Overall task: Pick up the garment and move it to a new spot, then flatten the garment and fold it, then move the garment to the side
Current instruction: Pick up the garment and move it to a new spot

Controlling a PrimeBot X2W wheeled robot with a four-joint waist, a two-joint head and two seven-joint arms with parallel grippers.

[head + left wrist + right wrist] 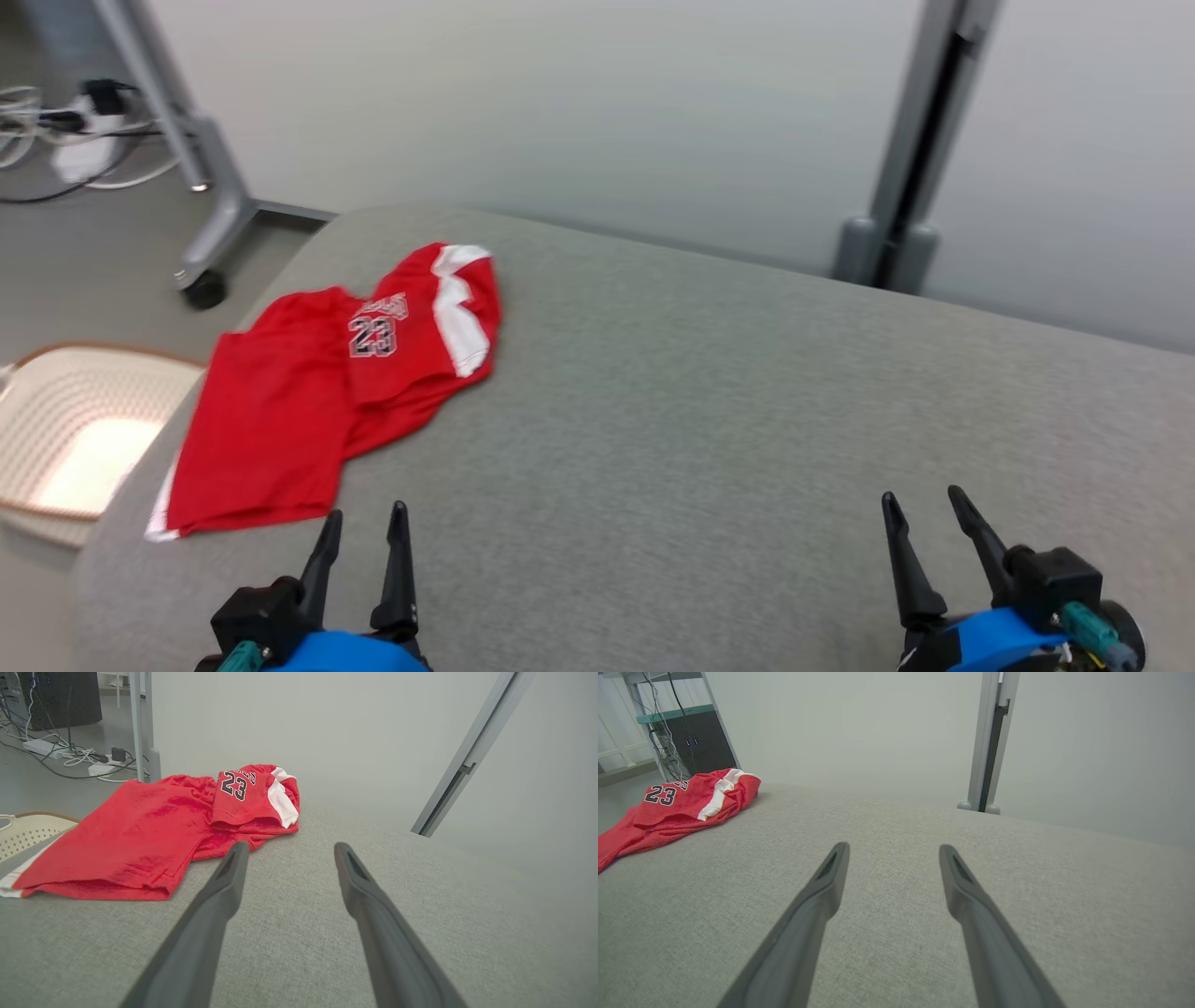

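Observation:
The garment [317, 392] is a red sports jersey with white trim and the number 23, lying loosely folded and rumpled at the left end of the grey fabric-covered table [709, 401]. My left gripper [367, 511] stands open at the near edge, just in front of the jersey's near hem and apart from it. In the left wrist view the garment [140, 835] lies ahead and to the left of my left gripper [288, 847]. My right gripper [922, 495] is open at the lower right, far from the cloth. In the right wrist view the garment [677, 805] shows at far left, beyond my right gripper [892, 847].
A pale woven basket [75, 429] sits on the floor just past the table's left edge. A grey wheeled stand leg [201, 205] and cables [65, 131] are at the back left. A grey post [910, 149] rises behind the table against the pale wall.

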